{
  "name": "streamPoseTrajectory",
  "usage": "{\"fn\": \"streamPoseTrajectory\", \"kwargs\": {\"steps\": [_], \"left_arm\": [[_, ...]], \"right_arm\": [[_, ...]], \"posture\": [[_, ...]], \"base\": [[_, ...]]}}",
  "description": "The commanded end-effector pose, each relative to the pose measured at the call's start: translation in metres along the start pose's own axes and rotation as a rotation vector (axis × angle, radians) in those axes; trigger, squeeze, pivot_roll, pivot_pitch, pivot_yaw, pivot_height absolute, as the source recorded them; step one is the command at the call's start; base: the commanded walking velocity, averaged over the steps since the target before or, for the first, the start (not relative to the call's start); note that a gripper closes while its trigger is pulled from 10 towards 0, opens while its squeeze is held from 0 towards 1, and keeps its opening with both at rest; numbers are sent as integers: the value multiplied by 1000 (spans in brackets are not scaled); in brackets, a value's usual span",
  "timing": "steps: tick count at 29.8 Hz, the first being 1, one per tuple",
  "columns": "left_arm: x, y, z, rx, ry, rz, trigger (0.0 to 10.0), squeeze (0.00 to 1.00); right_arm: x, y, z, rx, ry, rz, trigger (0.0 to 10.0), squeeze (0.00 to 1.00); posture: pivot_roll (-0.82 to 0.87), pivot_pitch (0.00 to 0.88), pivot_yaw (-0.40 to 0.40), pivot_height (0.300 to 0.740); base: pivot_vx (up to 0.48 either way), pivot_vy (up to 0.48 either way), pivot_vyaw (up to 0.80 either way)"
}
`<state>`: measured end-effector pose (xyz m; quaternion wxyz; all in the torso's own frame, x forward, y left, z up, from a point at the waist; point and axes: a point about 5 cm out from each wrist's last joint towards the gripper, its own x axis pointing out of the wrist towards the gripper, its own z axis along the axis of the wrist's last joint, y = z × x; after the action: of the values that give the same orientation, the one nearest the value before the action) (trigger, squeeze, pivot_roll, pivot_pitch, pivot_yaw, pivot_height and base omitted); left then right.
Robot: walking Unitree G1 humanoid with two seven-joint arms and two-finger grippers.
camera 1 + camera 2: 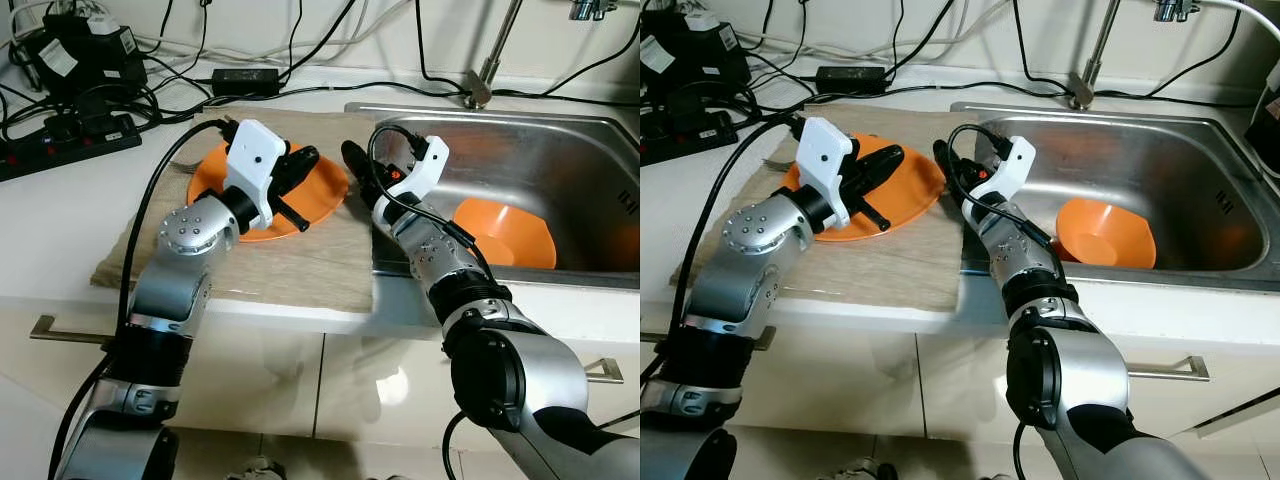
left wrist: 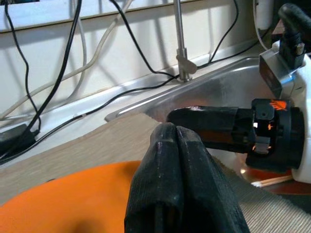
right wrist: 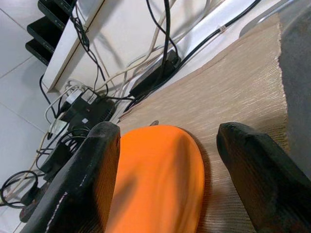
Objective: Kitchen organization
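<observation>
An orange plate (image 1: pixel 322 192) lies on a woven beige mat (image 1: pixel 300 262) on the counter. My left gripper (image 1: pixel 303 162) hovers over the plate's middle, its fingers (image 2: pixel 170 145) pressed together with nothing between them. Just off the plate's right rim, at the sink's left edge, my right gripper (image 1: pixel 355 165) stands open; in the right wrist view the plate (image 3: pixel 160 174) shows between its spread fingers (image 3: pixel 85 184). An orange bowl (image 1: pixel 505 235) sits in the steel sink (image 1: pixel 560 140).
A faucet (image 1: pixel 485 85) rises behind the sink. Power strips and adapters (image 1: pixel 70 135) with many cables crowd the back left of the counter. A fork (image 1: pixel 775 162) pokes out from under the plate's left side. Cabinet handles run below the counter edge.
</observation>
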<state>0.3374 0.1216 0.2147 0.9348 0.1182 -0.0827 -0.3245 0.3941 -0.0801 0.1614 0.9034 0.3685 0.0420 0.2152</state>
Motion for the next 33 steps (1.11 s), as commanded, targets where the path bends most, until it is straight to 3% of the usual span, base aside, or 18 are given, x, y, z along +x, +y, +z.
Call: {"fn": "streamPoseTrajectory", "kwargs": {"steps": [1,3,5,10,15,23,27,33], "left_arm": [[-4,14,-8,-11,66,36,10000,0],[-6,21,-12,-24,92,57,10000,0],[-12,38,-19,-37,140,116,10000,0],[-24,66,-23,7,187,195,10000,0],[-30,81,-36,54,256,222,10000,0],[-26,87,-43,60,285,218,10000,0],[-24,87,-49,67,299,206,10000,0],[-31,95,-52,81,317,233,10000,0]], "right_arm": [[2,5,5,9,-12,26,10000,0],[2,5,6,11,-12,28,10000,0],[2,5,6,11,-14,31,10000,0],[-1,7,14,-46,-54,51,10000,0],[-11,10,24,-97,-95,82,10000,0],[-21,7,23,-160,-103,67,10000,0],[-29,15,28,-206,-128,74,10000,0],[-35,13,28,-213,-124,62,10000,0]], "posture": [[49,0,-6,740],[48,0,-5,740],[50,0,-3,740],[58,0,-2,740],[53,0,-5,740],[31,0,1,740],[21,0,7,740],[26,2,2,740]], "base": [[0,0,0],[0,0,0],[0,0,0],[0,0,0],[0,0,0],[0,0,0],[0,0,0],[0,0,0]]}}
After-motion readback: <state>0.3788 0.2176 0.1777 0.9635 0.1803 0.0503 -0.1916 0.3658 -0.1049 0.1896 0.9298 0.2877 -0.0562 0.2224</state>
